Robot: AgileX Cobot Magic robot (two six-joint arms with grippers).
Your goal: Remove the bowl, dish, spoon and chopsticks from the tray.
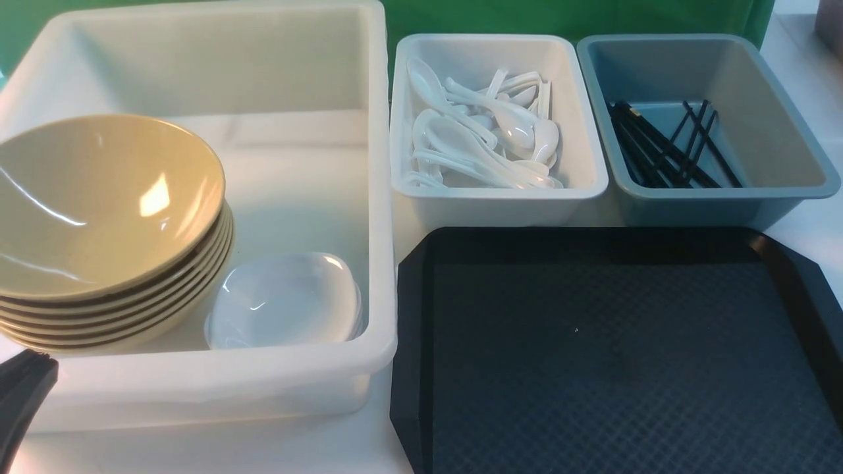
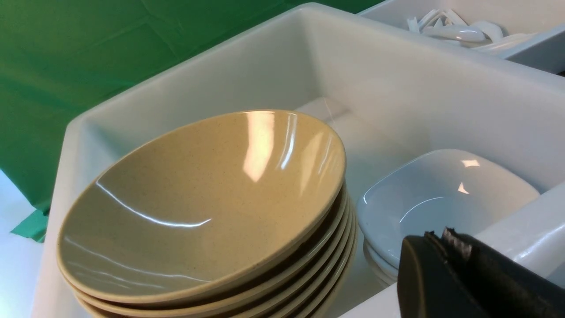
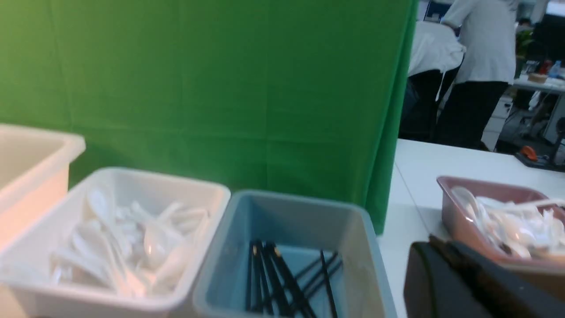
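- The tray (image 1: 593, 368) lies nearest, on the right of the counter (image 1: 263, 451). Its textured floor is bare, so the clearing looks done and no pick remains.
- The left jaws are pressed together and empty, just outside the near left corner of the white tub (image 1: 380, 217). Only their tip shows in the front view.
- Inside the tub, the bowl (image 1: 99, 204) tops a tilted stack beyond those jaws. The dish (image 1: 283, 299) sits just beside it, seemingly on another dish.
- The right jaws are outside the front view. Their blurred wrist view shows them closed and empty, short of the bins, which this arm is nearer.
- Farthest, the spoons (image 1: 487, 135) are heaped in the white bin (image 1: 500, 192).
- The chopsticks (image 1: 665, 148) lie in the grey-blue bin (image 1: 724, 192), mostly pointing near to far, some crossed. The task's own spoon and pair cannot be told apart.
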